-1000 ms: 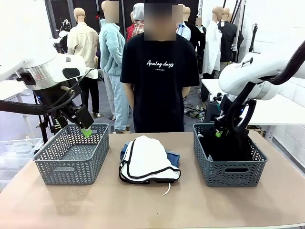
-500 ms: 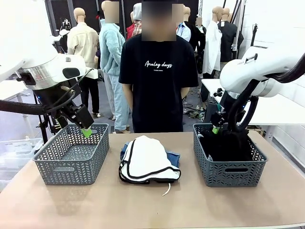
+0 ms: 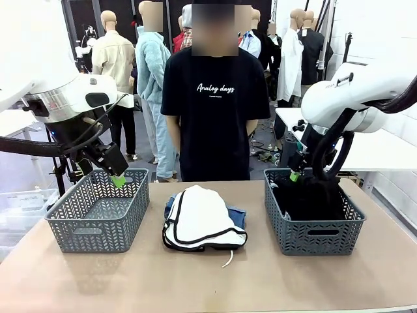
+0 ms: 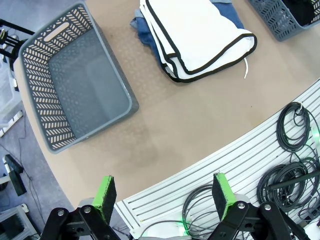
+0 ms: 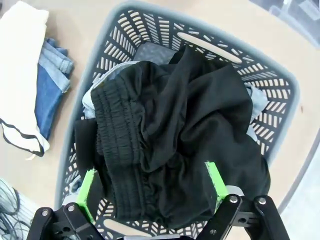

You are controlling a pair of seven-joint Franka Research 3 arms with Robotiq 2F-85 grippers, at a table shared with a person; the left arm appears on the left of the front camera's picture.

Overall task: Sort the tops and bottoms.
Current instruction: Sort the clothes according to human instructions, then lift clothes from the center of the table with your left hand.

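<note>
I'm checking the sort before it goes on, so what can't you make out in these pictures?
- Denim piece: front view, mostly covered by the white top; kind of garment unclear.
- Pale fabric in the right basket: right wrist view, buried under the black garment.
- Black garment's cut: bunched up, unreadable.

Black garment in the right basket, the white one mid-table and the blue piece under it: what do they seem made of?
Black garment: thin matte cloth, soft drooping folds, a ribbed gathered band; likely a light knit or synthetic.
White garment: smooth light fabric, matte, black edge trim.
Blue piece: looks like denim, faded blue with stitched hems.
</note>
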